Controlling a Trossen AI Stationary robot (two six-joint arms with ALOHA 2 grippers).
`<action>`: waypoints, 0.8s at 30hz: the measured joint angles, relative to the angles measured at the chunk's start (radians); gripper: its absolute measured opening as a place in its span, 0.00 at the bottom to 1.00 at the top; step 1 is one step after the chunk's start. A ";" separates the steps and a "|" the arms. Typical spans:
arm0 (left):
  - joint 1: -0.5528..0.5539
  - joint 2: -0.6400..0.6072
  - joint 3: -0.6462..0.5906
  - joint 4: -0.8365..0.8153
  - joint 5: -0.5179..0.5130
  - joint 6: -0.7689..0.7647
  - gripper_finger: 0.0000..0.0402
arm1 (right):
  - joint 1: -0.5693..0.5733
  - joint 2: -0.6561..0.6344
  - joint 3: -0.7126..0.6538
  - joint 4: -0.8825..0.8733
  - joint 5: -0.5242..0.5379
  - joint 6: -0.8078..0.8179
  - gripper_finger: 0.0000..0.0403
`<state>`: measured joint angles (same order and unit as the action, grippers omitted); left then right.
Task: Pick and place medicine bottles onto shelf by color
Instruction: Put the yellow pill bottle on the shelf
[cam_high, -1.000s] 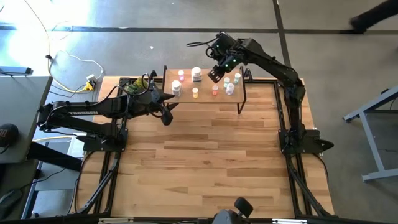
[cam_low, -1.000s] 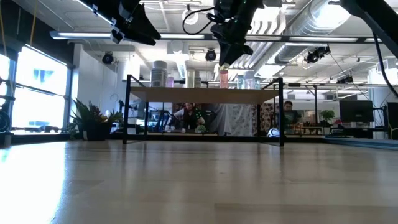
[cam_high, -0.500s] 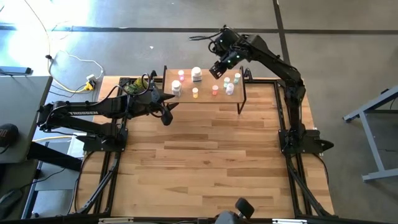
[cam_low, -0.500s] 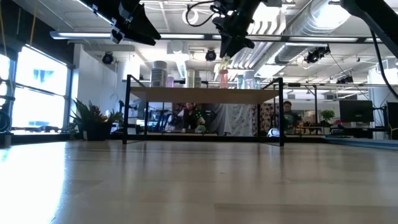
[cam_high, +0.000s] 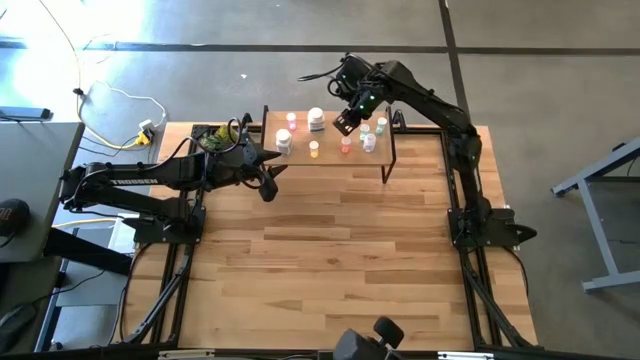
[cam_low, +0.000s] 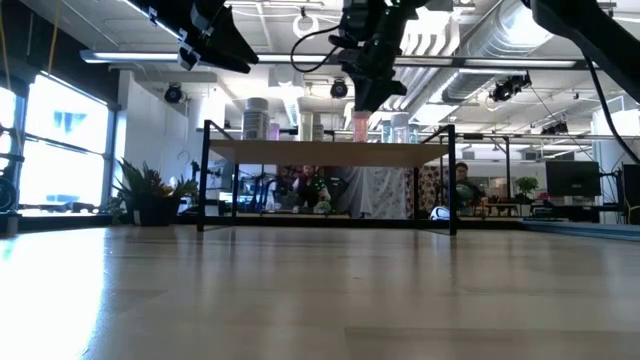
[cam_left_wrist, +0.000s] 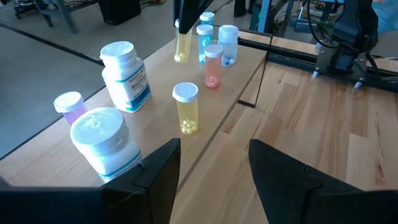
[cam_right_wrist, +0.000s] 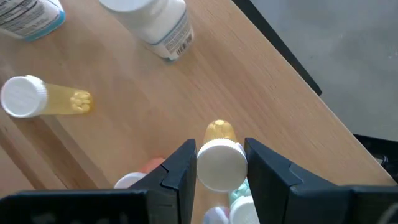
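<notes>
The shelf (cam_high: 325, 158) stands at the table's far side with several medicine bottles upright on it: two large white ones (cam_left_wrist: 127, 74) (cam_left_wrist: 102, 140), a yellow one (cam_left_wrist: 186, 109), an orange one (cam_left_wrist: 212, 65), blue-green ones (cam_left_wrist: 228, 43) and a small purple one (cam_left_wrist: 69, 106). My right gripper (cam_high: 343, 122) hangs over the shelf's middle, shut on another yellow bottle (cam_left_wrist: 182, 45). My left gripper (cam_high: 268, 188) waits off the shelf's left end, above the table, open (cam_left_wrist: 214, 149) with nothing between its fingers. My right gripper pinches the yellow bottle at its white cap (cam_right_wrist: 219, 165) between its two fingers, which come from above and point steeply down. The bottle hangs upright below them, its pill-filled bottom (cam_right_wrist: 219, 132) clear above the shelf board (cam_right_wrist: 249, 81).
A green leafy plant (cam_high: 222, 138) sits at the table's far left corner beside the shelf. The shelf's black legs (cam_low: 204, 175) stand on the plank table. Bare tabletop (cam_high: 330, 260) lies in front of the shelf. People and furniture show in the room behind.
My right gripper, still shut on the yellow bottle, has risen a little toward the far edge and then come back down over the shelf's middle. The bottles on the shelf have stayed where they were.
</notes>
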<state>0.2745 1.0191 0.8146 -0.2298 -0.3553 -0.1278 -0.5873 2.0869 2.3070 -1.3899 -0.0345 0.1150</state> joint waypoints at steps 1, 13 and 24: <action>0.000 0.000 0.000 0.000 0.000 0.000 0.45 | -0.002 0.002 0.000 0.000 0.000 -0.002 0.27; 0.000 0.000 0.000 -0.002 0.000 0.000 0.45 | -0.026 0.020 0.000 -0.013 0.008 -0.011 0.27; 0.000 0.000 0.000 -0.002 0.000 0.000 0.45 | -0.028 0.042 0.000 -0.018 0.008 -0.027 0.27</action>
<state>0.2745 1.0191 0.8146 -0.2314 -0.3553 -0.1277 -0.6152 2.1284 2.3070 -1.4076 -0.0265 0.0883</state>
